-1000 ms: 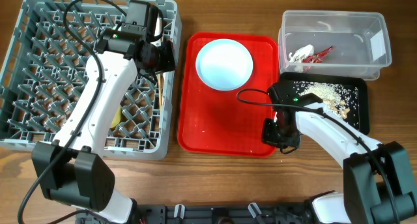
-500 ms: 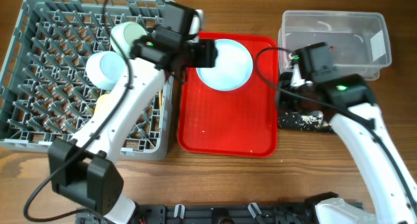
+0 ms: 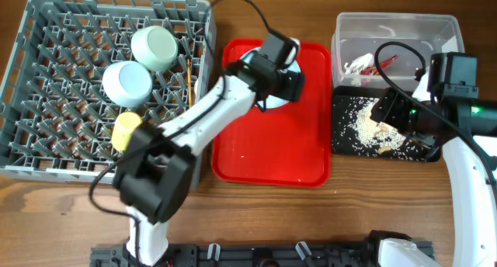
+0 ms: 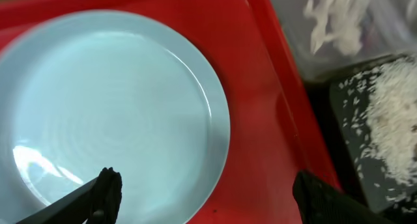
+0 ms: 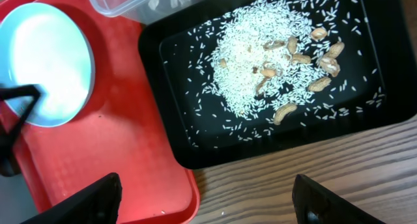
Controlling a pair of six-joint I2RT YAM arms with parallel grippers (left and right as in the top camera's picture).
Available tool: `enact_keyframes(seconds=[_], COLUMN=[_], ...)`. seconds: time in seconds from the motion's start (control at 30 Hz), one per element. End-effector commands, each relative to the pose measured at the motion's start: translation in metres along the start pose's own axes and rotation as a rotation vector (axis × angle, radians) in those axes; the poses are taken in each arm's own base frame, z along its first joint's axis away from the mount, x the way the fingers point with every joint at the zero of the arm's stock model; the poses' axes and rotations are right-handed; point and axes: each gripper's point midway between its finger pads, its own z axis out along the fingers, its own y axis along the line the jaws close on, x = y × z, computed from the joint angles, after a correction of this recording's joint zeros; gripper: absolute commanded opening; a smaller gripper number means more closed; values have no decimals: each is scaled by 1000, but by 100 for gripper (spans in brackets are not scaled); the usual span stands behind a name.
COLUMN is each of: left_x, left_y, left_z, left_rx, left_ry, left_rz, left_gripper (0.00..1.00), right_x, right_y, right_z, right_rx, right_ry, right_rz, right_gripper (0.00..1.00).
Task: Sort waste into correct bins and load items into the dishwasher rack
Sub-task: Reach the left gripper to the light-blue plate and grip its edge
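I had the left end effector point(image 4: 210, 196) spread wide over the white plate point(image 4: 117, 107); my right end effector point(image 5: 210, 199) hung equally wide above the rice-strewn black tray point(image 5: 171, 136)

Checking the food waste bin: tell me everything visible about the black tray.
The black tray is a shallow, glossy rectangle with rounded corners, plastic by its look. It lies flat on the table, right beside the red tray and the clear tub. Inside lie a heap of white rice, scattered grains and several beige nut-like bits. The right arm hides part of it from overhead.
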Motion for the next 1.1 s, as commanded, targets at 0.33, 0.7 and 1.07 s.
enact_keyframes(seconds=[0.33,0.7,1.07], left_x=[94,103,68], left_y=[-6,1,-12], left_z=[58,55,32], left_rx=[-71,-104,-79], left_ry=[296,334,238], left_rz=[137,141,142], left_gripper=[44,11,4], right_x=[-1,-1,-1], right_y=[4,4,4], right_z=[-9,-9,-9], right_rx=[-26,-26,-26], right_ry=[-12,-11,-12], right_rz=[-25,-26,-26], right_gripper=[87,88,88])
